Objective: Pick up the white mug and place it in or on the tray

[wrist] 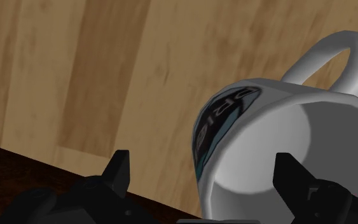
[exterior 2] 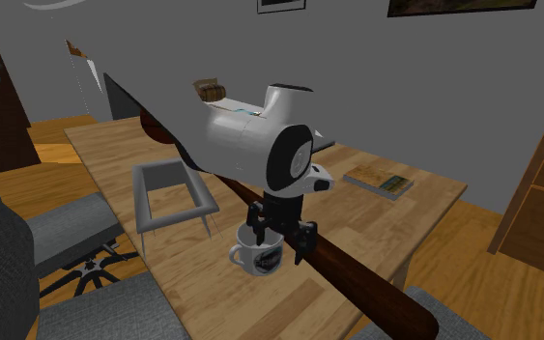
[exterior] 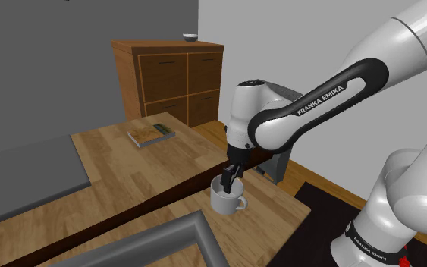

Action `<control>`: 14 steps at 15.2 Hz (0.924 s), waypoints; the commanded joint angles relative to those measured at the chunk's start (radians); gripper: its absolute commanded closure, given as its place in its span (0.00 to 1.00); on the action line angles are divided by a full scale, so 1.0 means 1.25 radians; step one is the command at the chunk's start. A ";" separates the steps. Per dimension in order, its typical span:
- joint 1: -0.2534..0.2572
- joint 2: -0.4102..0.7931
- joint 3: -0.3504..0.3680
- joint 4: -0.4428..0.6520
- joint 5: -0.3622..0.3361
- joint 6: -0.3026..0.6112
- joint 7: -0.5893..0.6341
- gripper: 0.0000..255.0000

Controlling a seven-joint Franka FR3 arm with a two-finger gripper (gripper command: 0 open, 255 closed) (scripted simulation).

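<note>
A white Franka arm bends low over a wooden counter, its black pincer poised at the rim of the white mug. The mug stands upright toward the counter's corner nearest the stand, just beside a dark strip that runs across the boards. Seen from the wrist, the pincer's fingers stand apart, astride the mug's printed wall. One is outside it and the other over the hollow; neither appears to press on it, so the mug is not yet gripped. The handle points away from the fingers, leaving that side of the rim free for a pinch. The grey tray, an open frame, lies near the mug on the same side of the dark strip, promising a short carry once the fingers close.
</note>
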 commanded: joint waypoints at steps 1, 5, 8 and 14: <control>0.000 0.000 0.000 0.000 0.000 0.000 0.000 1.00; 0.000 0.000 0.000 0.000 0.000 0.000 0.000 1.00; 0.000 0.000 0.000 0.000 0.000 0.000 0.000 1.00; 0.001 -0.034 -0.005 0.017 0.004 -0.051 -0.002 1.00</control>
